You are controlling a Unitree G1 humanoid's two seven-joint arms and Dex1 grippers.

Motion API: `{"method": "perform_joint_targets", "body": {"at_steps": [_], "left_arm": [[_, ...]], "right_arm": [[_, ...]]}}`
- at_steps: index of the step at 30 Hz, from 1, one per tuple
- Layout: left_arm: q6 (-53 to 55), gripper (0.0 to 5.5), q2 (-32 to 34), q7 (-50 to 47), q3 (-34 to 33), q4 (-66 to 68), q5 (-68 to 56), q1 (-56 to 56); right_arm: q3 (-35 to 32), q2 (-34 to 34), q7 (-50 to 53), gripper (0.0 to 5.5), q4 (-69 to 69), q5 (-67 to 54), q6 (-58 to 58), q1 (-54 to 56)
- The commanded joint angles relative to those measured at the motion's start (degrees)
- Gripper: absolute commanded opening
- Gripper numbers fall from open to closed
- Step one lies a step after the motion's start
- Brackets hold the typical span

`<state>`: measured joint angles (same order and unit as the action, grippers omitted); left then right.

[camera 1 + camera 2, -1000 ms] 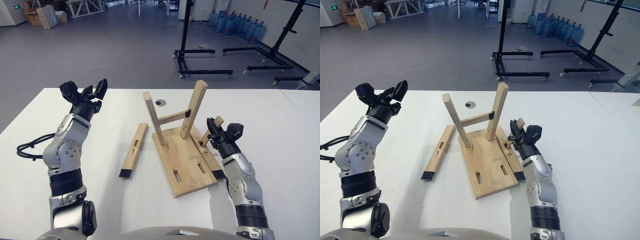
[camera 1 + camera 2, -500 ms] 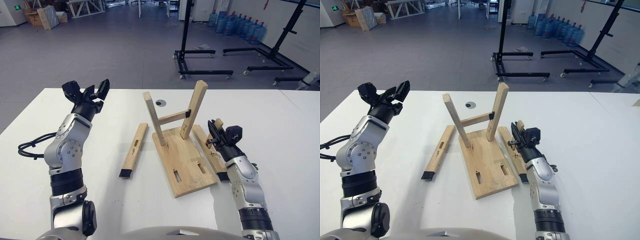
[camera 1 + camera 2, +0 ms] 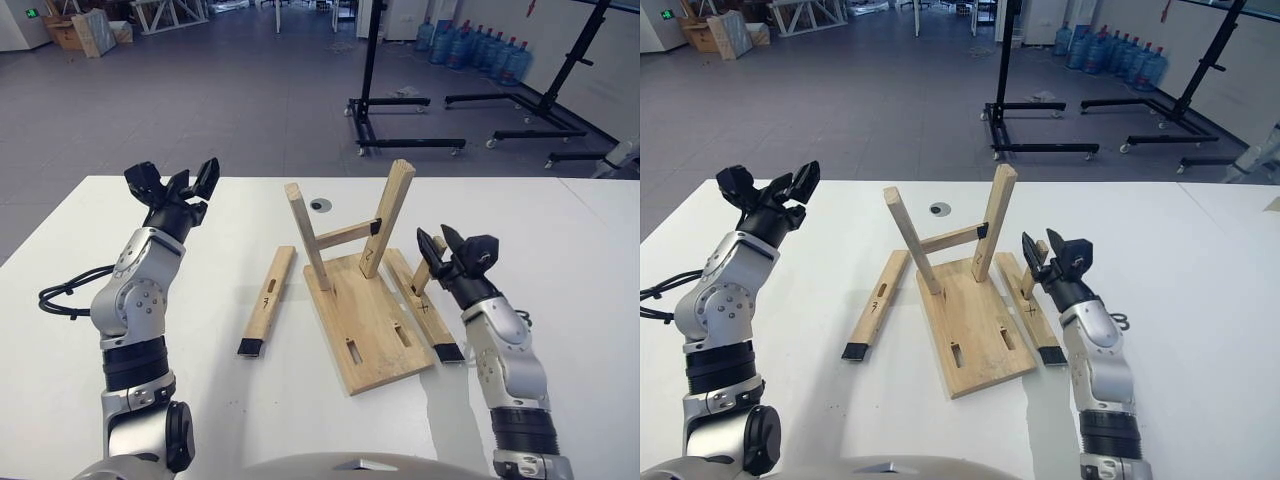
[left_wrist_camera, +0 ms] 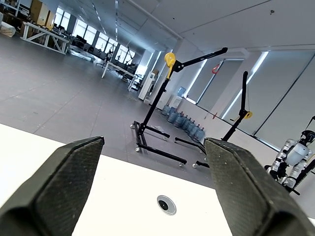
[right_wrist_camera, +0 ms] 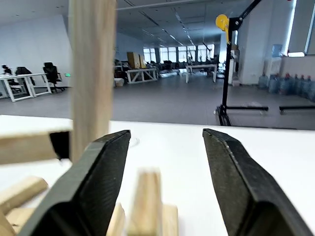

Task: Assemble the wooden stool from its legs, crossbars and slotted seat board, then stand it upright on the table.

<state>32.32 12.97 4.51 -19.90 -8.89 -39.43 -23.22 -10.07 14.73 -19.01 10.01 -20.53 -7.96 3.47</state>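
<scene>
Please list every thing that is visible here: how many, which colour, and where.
seat board: 1, pale wood, flat, mid-table
fitted legs: 2, pale wood, upright in board, crossbar between
loose legs: 2, pale wood, black caps, either side of board
short bar: 1, pale wood, standing in right loose leg
table: 1, white
cable: 1, black, table's left edge
wheeled stands: at least 2, black, floor behind
left gripper: black, open, raised at left
right gripper: black, open, over short bar

Bare pale wood seat board (image 3: 340,310), legs (image 3: 268,298) (blk caps (image 3: 250,347)); matt table (image 3: 560,260); textured left end effector pads (image 4: 64,187)
</scene>
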Motion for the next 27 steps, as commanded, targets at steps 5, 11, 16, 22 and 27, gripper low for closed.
{"method": "perform_joint_targets", "body": {"at_steps": [5, 11, 16, 22, 27], "left_arm": [[-0.3, 3.72, 0.7, 0.2, 0.0, 0.3, 0.7, -1.6], [-0.9, 3.72, 0.3, -1.1, -0.4, 0.7, 1.5, -2.3], [-1.0, 3.72, -0.3, -1.5, 0.2, 0.7, 2.7, -2.3], [-0.9, 3.72, 0.2, -1.0, -0.3, 0.7, 2.6, -1.5], [-0.7, 3.72, 0.0, -0.9, 0.1, 0.1, 3.0, -0.3]], "right_arm": [[-10.2, 6.6, 12.9, 2.87, 20.1, -17.7, -23.3, 11.9], [-2.2, 0.1, 36.8, 2.87, 14.9, -6.3, -37.2, 31.7], [-0.4, -2.8, 42.0, 2.87, 10.8, 0.8, -39.6, 33.8], [-1.4, -4.5, 39.1, 2.87, 7.6, 3.4, -37.4, 25.5], [4.5, -7.6, 34.7, 2.87, -2.0, 8.3, -30.2, 12.9]]}}
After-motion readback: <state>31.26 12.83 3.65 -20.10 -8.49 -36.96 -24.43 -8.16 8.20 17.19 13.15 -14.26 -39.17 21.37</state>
